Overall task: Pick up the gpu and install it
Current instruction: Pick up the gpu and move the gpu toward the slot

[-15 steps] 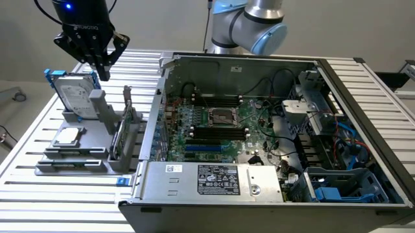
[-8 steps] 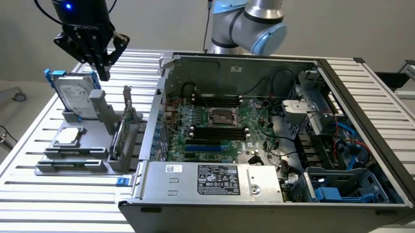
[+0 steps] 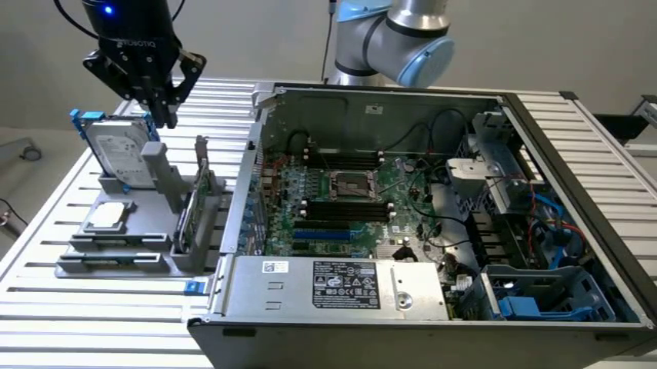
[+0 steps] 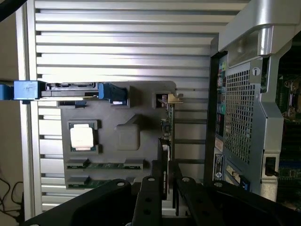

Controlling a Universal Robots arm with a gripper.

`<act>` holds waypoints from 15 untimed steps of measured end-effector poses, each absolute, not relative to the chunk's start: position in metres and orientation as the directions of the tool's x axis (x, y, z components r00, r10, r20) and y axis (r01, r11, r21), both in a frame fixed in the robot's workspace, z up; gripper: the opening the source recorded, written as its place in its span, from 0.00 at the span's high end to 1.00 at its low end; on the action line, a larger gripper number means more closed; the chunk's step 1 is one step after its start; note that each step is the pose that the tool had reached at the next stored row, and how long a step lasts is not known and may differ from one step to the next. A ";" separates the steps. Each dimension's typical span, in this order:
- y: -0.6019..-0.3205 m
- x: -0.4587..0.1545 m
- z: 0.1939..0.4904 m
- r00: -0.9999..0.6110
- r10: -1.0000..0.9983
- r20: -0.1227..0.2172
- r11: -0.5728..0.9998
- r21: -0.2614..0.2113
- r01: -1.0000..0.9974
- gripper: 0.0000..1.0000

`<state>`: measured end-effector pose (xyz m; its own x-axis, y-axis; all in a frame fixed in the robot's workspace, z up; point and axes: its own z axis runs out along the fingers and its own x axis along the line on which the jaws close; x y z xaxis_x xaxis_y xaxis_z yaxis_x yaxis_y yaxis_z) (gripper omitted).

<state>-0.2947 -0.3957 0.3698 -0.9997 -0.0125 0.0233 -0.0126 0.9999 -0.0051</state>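
A grey moulded holder [image 3: 154, 231] sits on the slatted aluminium table [image 3: 61, 307], just beside the open computer case [image 3: 411, 96]; each of its recesses carries a part. The gpu [image 3: 205, 192] stands on edge in a slot on the side of the holder nearest the case; it is a thin green board with a silver metal bracket at its far end, and it is uninstalled. In the wrist view it appears edge-on as a narrow line [image 4: 168, 127] running along the holder [image 4: 127, 136]. A silver hard drive [image 3: 118, 154] in a blue frame stands upright at the holder's far end; a square processor chip [image 3: 108, 217] with a pale metal lid lies flat in a square pocket; two long memory sticks [image 3: 113, 261] lie in narrow grooves at the near end.

The case is a grey metal box with its side panel off; inside lie a green motherboard [image 3: 339, 200] with black slots, a boxy metal power supply [image 3: 339, 280] with a black label, loose black cables and a blue plastic drive cage [image 3: 534, 296].

The black pincer [image 3: 162, 115] hangs above the holder's case side, over the gpu and clear of every part; its fingers [image 4: 150, 197] stand partly apart with nothing between them but air; in the wrist view the card's edge shows through that gap.
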 end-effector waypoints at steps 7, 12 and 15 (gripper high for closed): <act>-0.396 -0.295 0.366 -1.000 -0.012 0.023 1.000 -0.012 -0.013 0.58; -0.396 -0.295 0.357 -1.000 -0.012 0.023 1.000 -0.013 -0.013 0.58; -0.396 -0.295 0.352 -1.000 -0.012 0.023 1.000 -0.013 -0.013 0.58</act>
